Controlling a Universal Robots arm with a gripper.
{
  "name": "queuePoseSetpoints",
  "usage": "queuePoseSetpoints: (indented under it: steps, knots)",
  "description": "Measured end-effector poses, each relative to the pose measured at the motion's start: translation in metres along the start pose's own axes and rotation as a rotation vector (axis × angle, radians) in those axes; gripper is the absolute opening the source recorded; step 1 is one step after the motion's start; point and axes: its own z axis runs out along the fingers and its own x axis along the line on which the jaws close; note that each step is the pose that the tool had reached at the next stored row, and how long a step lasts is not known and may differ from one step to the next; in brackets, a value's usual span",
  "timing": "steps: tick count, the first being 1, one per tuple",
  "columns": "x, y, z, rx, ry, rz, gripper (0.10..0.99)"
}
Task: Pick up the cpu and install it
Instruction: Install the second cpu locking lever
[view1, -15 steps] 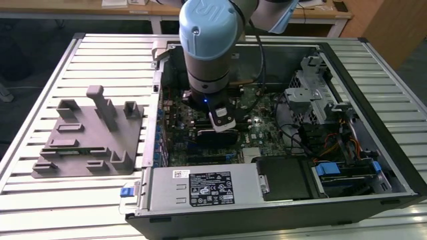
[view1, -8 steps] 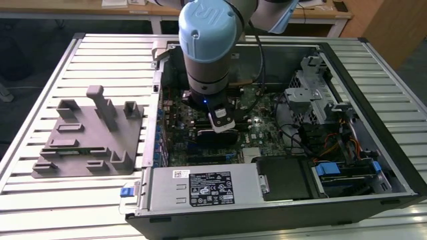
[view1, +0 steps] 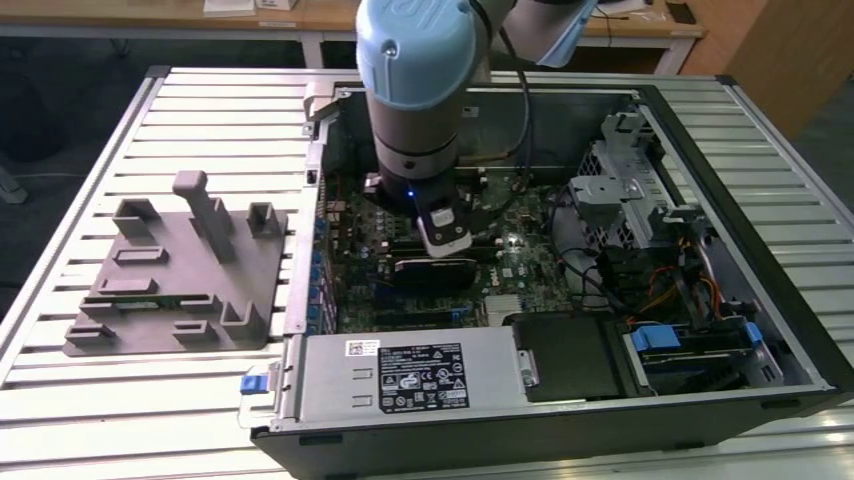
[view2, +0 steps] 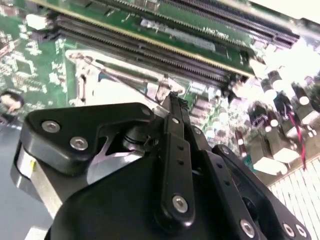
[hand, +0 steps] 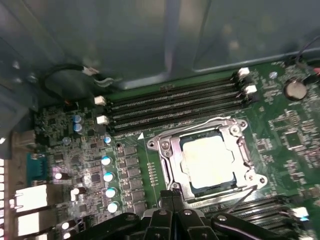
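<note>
Silver-grey cpu, where: seated flat inside the socket frame on the board, not in the fingers.
Exterior view, arm (view1: 414, 100): reaches straight down into the open case (view1: 747, 120), its wrist low over the middle of the board (view1: 527, 215).
Exterior view, case contents: the board, a drive cage on the exterior view's right, and a boxed power unit (view1: 407, 375) along the near wall.
Exterior view, tray (view1: 174, 260): grey, with upright posts, on the slatted table (view1: 80, 400) beside the case; what its pockets hold cannot be told.
Second wrist view, gripper (view2: 172, 96): black fingers pressed together with nothing between them, tips just above the socket's metal edge.
First wrist view, cpu (hand: 207, 160): pale top showing whole, ringed by the frame (hand: 167, 150); the gripper's tips sit just beside the frame's edge.
First wrist view, slots (hand: 172, 102): 4 long memory slots beside the socket look empty.
Risk 1: if the cpu sits slightly askew, any downward press could bend socket contacts.
Risk 2: closed tips this near the frame could scrape it or nudge the cpu on a sideways move.
Risk 3: the small capacitors (hand: 106, 176) nearby could be clipped.
</note>
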Motion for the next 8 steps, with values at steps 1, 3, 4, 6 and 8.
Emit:
queuePoseSetpoints:
  steps: [1,3,4,6,8]
  knots:
    - [0.0000,0.0012,-0.0037,0.000,-0.0001,0.000,0.106]
    - [0.0001,0.0036,-0.0115,0.000,0.0000,0.000,0.106]
    - [0.0001,0.0049,-0.0153,0.000,0.0000,0.000,0.106]
    - [0.0002,0.0072,-0.0228,0.000,-0.0001,0.000,0.106]
    - [0.0002,0.0094,-0.0299,0.000,0.0000,0.000,0.106]
